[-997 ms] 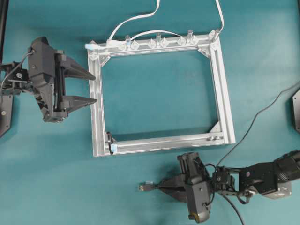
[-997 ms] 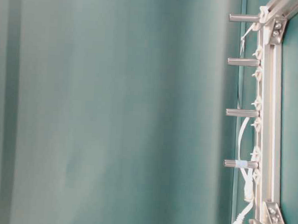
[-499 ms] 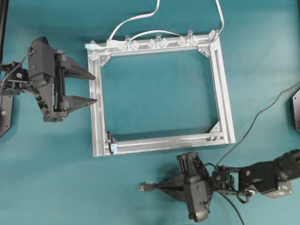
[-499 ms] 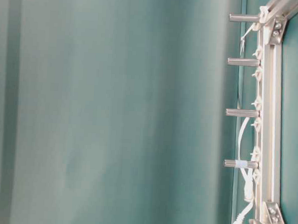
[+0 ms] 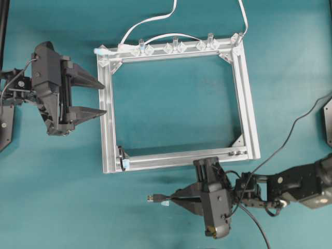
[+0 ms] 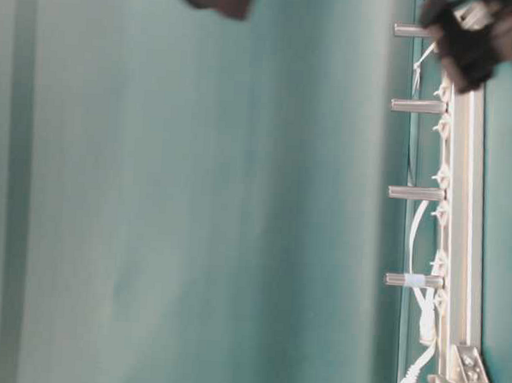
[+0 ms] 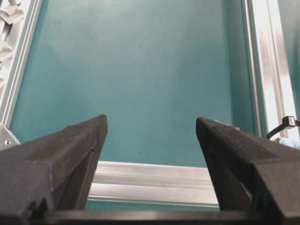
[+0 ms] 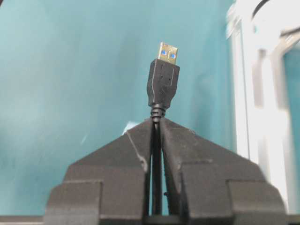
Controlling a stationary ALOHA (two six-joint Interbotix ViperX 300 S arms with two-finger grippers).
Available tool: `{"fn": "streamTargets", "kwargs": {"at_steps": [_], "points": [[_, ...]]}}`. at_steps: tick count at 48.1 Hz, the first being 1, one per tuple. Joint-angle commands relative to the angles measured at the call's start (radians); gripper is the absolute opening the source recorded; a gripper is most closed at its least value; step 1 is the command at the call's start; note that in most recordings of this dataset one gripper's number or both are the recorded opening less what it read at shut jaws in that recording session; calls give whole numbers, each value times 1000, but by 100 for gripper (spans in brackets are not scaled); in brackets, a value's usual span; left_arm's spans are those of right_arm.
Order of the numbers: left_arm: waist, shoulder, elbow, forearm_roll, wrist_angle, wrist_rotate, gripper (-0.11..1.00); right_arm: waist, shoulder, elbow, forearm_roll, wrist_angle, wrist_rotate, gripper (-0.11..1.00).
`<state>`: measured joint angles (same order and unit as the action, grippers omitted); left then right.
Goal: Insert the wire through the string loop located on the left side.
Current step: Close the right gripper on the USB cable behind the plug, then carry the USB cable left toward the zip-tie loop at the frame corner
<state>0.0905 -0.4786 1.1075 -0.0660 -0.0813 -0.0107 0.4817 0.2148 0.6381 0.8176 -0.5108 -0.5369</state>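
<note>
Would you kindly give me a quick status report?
Left gripper open, empty. Right gripper shut on wire, plug short of string loop. Nothing between them.

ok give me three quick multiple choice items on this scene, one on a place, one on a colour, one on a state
1. Where is the string loop on the frame, seen from overhead?
A. top right corner
B. bottom left corner
C. middle of the right rail

2. What colour is the wire?
A. black
B. white
C. red

3. How do the left gripper's jaws stand?
A. shut on the plug
B. shut on nothing
C. open

Answers:
1 B, the dark arc sits at the bottom left corner.
2 A, it runs black from the plug back.
3 C, a wide gap shows between them, nothing inside.
</note>
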Motion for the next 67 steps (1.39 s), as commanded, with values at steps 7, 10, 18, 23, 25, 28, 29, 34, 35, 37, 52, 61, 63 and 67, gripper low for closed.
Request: {"fn": "streamTargets", "kwargs": {"at_steps": [7,10,18,23,25,28,29,34,35,37,52,61,63,67], "points": [[-3,-6,-9,2,-5,-6,79,-17,-67,-21,-2,38,-17,7],[-3,-6,-9,2,-5,-6,79,-17,-67,-21,-2,40,-17,7],[-3,-8,-9,3,-5,-6,79,-18,-67,-18,-2,40,-17,7],[-3,-6,-9,3,-5,-6,79,-18,-67,-17,-2,40,-17,7],[-3,-8,-9,3,-5,-6,79,-18,-67,-17,-2,40,-17,7],[-3,-6,-9,3,-6,-6,79,-18,-67,-17,-2,41,-17,7],[-3,-8,-9,3,-5,-6,79,-18,-67,-17,-2,40,-17,7],[-3,-6,-9,3,-5,-6,79,-23,-67,-17,-2,41,-17,7],[-3,-8,-9,2,-5,-6,79,-25,-67,-15,-3,40,-17,7],[-3,-8,-9,2,-5,-6,79,-29,-67,-15,-3,40,-18,7],[-3,-8,-9,2,-5,-8,79,-101,-67,-17,-57,106,-28,7],[-3,-8,-9,2,-5,-8,79,-140,-67,-17,-86,143,-54,7],[-3,-8,-9,3,-5,-8,79,-147,-67,-17,-86,147,-61,7],[-3,-8,-9,2,-5,-8,79,-163,-67,-17,-87,156,-80,7]]}}
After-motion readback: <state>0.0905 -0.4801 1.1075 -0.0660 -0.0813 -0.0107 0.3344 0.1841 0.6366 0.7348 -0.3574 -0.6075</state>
